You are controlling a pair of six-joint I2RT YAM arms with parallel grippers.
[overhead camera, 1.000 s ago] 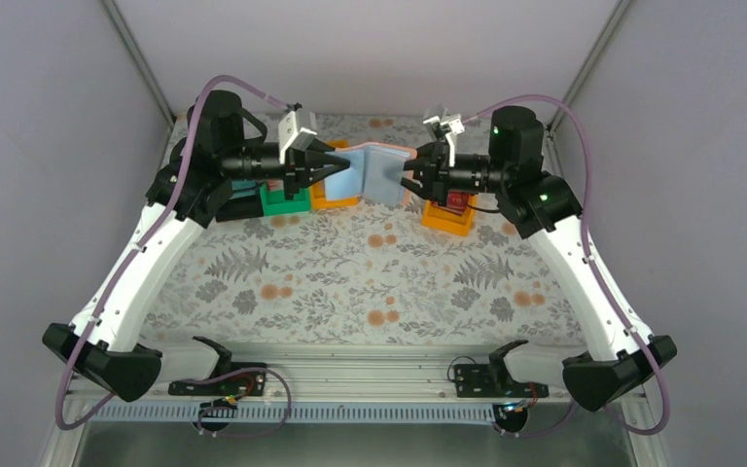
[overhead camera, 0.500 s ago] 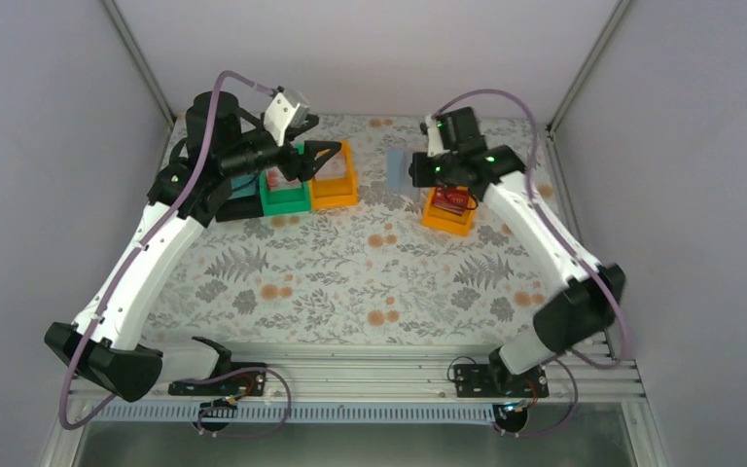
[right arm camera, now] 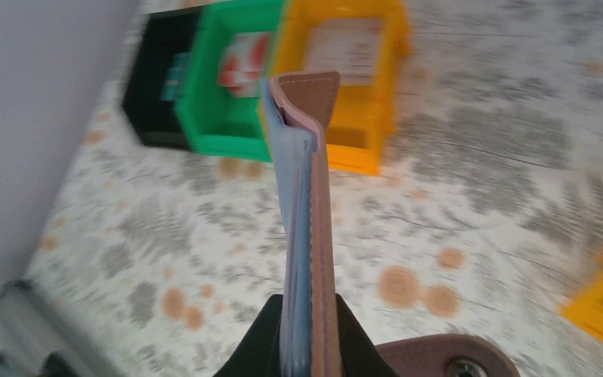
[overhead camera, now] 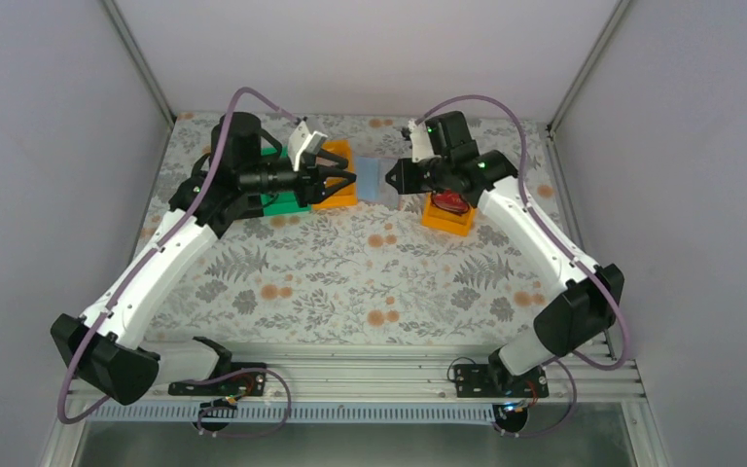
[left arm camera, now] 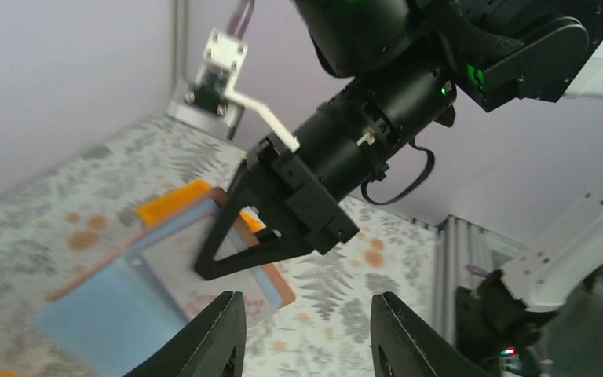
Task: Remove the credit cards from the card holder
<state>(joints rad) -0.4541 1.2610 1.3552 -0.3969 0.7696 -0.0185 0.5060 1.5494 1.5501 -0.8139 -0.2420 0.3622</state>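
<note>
Matt stitched card holder (right arm camera: pixel 327 204), smooth plastic green bin (right arm camera: pixel 212 126), printed tablecloth (overhead camera: pixel 350 282)

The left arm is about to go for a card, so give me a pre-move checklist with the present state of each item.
1. Right gripper clamped on the card holder: ok, shut on one end, with the holder held in the air.
2. Left gripper open and empty: ok.
3. Holder opened toward the left gripper: ok, its blue sleeves face it in the left wrist view.
4. Holder centred between the left fingers: not ok, most of it sits left of the gap.
5. A card exposed to pinch: cannot tell, the sleeves are blurred.
6. Green bin uncovered for a drop: ok.
</note>
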